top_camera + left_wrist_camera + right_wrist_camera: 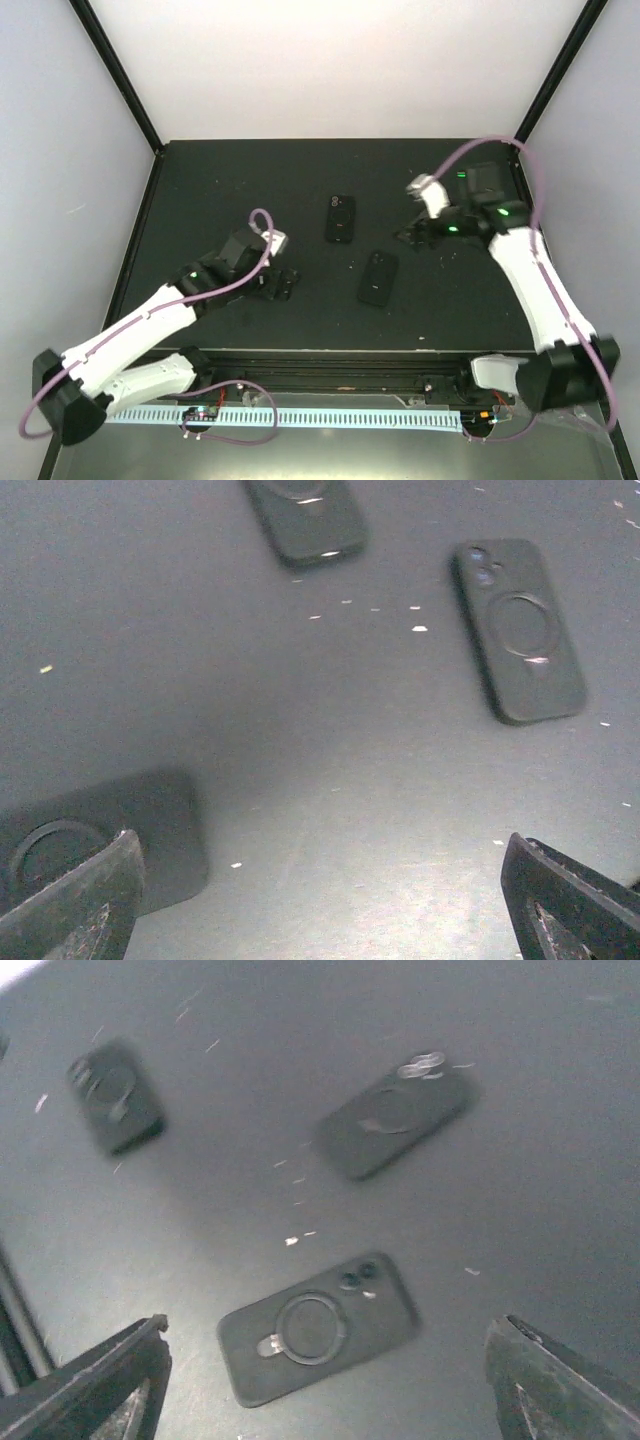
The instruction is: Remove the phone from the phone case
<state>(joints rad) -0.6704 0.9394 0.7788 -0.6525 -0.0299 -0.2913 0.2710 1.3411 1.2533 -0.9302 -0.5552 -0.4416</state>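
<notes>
Three dark phone cases lie back up on the black table; I cannot tell which hold a phone. One is at the middle back (340, 218), one in the middle (378, 277), one by my left gripper (288, 287). My left gripper (272, 270) is open and empty low over the table (320, 910); the nearest case (110, 825) lies partly under its left finger (75, 900). My right gripper (415, 237) is open and empty (325, 1390) above the middle case (318, 1328), which has a ring on its back.
The left wrist view shows the other two cases ahead, one to the right (520, 630) and one at the top (305, 518). The right wrist view shows two cases further off (395, 1120) (115, 1095). White walls enclose the table, with a rail (330, 365) along its near edge.
</notes>
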